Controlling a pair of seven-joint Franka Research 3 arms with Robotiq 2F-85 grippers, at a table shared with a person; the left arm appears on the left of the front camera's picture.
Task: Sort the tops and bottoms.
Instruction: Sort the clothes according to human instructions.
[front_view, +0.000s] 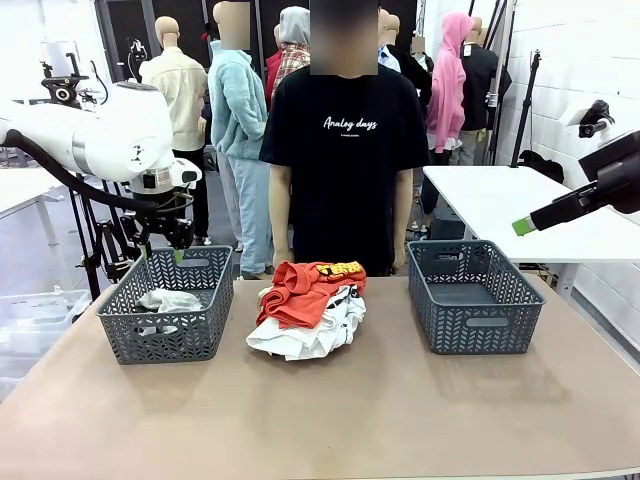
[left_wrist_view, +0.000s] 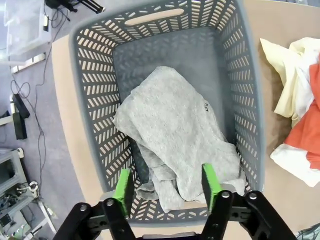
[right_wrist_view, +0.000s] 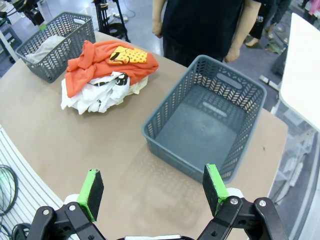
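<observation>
- Left grey plastic lattice basket (front_view: 165, 340) holds a crumpled grey garment (left_wrist_view: 175, 135); the left pincer (left_wrist_view: 166, 182) hangs above it, spread and empty.
- Right grey lattice basket (front_view: 485, 335): bare floor; the right pincer (right_wrist_view: 152, 187) is spread wide, empty.
- Red-orange T-shirt (front_view: 310, 285) lies atop the white T-shirt (front_view: 310, 335) on the bench (front_view: 350, 420), between the baskets.
- The left wrist view shows the garment's full spread, half hidden by the basket wall in the front view.

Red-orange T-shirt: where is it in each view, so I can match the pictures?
Front view: red-orange T-shirt at table centre, on the white T-shirt.
Left wrist view: right edge.
Right wrist view: upper left.
Shared landmark: the grey basket holding a grey garment.
</observation>
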